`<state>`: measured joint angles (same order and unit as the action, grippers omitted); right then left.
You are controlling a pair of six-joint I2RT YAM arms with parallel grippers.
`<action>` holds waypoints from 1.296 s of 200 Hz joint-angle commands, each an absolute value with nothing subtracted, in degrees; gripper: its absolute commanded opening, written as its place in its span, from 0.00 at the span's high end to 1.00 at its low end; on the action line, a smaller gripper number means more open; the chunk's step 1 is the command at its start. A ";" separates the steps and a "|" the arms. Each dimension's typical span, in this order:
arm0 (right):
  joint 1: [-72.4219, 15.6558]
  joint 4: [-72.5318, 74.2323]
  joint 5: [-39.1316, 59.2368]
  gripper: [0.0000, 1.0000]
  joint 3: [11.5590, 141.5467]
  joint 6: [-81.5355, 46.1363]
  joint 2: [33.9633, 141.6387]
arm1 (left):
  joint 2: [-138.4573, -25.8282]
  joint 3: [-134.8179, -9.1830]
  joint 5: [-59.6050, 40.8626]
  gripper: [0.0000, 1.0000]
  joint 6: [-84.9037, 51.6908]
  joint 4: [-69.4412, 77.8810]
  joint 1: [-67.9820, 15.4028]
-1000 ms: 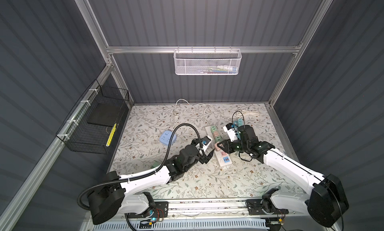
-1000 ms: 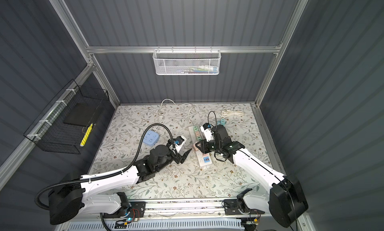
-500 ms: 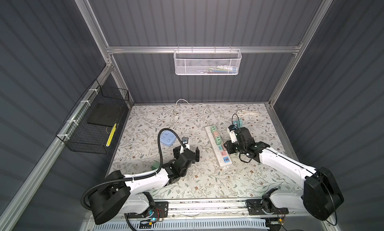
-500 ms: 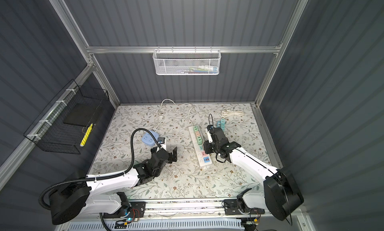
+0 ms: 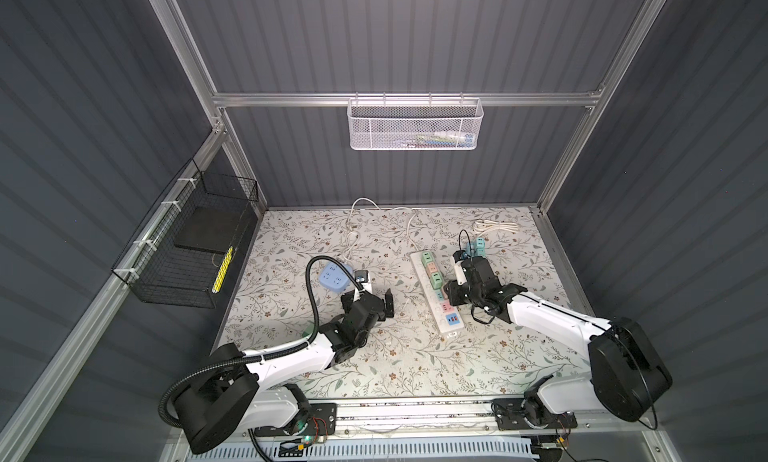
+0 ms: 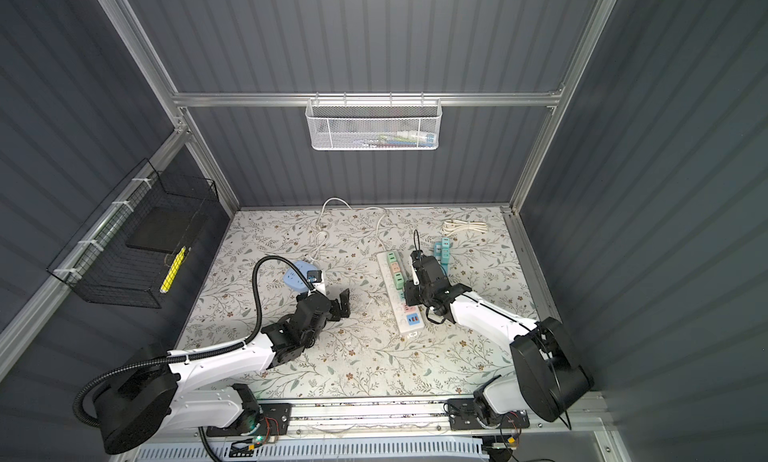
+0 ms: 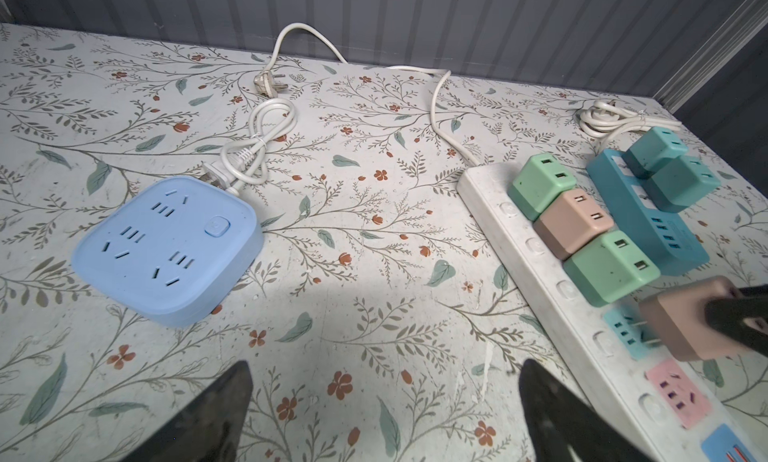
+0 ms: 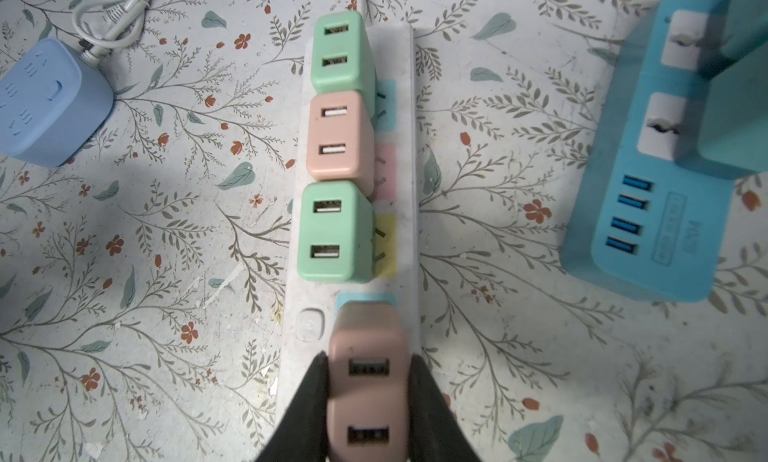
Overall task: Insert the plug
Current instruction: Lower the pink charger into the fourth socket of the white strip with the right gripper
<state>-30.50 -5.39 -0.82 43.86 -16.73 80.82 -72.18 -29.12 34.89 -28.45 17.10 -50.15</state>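
My right gripper (image 8: 368,358) is shut on a tan-pink USB charger plug (image 8: 368,397), with one black finger on each side of it. The plug hangs tilted over the white power strip (image 8: 409,148). Its prongs reach the strip's light-blue socket (image 7: 621,327), and its body (image 7: 681,322) stands off the strip. In both top views this gripper (image 5: 451,295) (image 6: 409,293) sits over the strip's near half (image 5: 424,287) (image 6: 388,285). My left gripper (image 7: 384,368) is open and empty above bare table, left of the strip (image 5: 368,304) (image 6: 324,298).
Two green chargers (image 8: 340,52) (image 8: 334,231) and a pink one (image 8: 338,135) fill the strip's far sockets. A teal strip (image 7: 648,214) with two teal chargers lies beyond it. A light-blue square socket hub (image 7: 166,248) and white cords (image 7: 266,127) lie to the left.
My left gripper has pulled back from the white strip to the left and opened wide. My right gripper, still holding the plug, has settled over the strip's light-blue socket.
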 commanded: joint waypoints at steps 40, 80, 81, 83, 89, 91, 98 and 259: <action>-31.46 -6.53 -1.04 0.77 44.50 -16.68 82.10 | -71.84 -28.99 33.70 0.00 -27.78 16.61 -49.57; -31.72 -7.80 -2.14 0.77 44.38 -16.20 83.44 | -72.18 -28.98 32.95 0.00 -27.79 17.03 -49.46; -31.68 -7.81 -2.17 0.78 44.38 -16.18 83.47 | -72.21 -28.93 32.95 0.00 -27.83 17.03 -49.43; -31.78 -7.86 -2.12 0.77 44.32 -16.13 83.53 | -72.24 -28.92 32.89 0.00 -27.83 17.05 -49.47; -32.00 -7.90 -2.14 0.77 44.30 -16.11 83.78 | -72.42 -28.98 32.87 0.00 -27.83 17.09 -49.47; -32.04 -8.04 -2.18 0.77 44.25 -16.11 83.77 | -72.42 -29.00 32.92 0.00 -27.79 17.13 -49.46; -32.36 -8.18 -2.35 0.77 44.21 -16.04 83.78 | -72.51 -29.00 32.87 0.00 -27.80 17.14 -49.40; -37.93 -16.86 -11.31 0.76 52.01 -13.44 93.38 | -71.93 -28.83 32.84 0.00 -26.11 17.08 -48.81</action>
